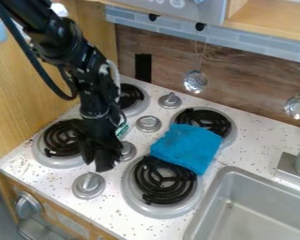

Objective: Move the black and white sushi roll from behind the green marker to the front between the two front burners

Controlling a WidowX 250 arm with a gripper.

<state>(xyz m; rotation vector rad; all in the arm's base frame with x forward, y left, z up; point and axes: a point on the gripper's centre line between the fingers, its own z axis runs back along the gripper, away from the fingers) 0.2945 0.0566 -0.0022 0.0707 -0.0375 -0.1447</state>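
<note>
Black pincer (102,168) hangs near knobs (88,185), small label (122,131), blue cloth (187,147).

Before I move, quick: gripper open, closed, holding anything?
Gripper: can't tell whether open or closed; no held object visible, blue cloth lies apart from it.

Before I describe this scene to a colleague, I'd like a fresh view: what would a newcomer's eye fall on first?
Probably the bright blue cloth, draped partly over the back burner and front burner nearer the sink. Next comes the black arm slanting in from the upper left, its gripper hanging over the stove near a silver front knob.
</note>
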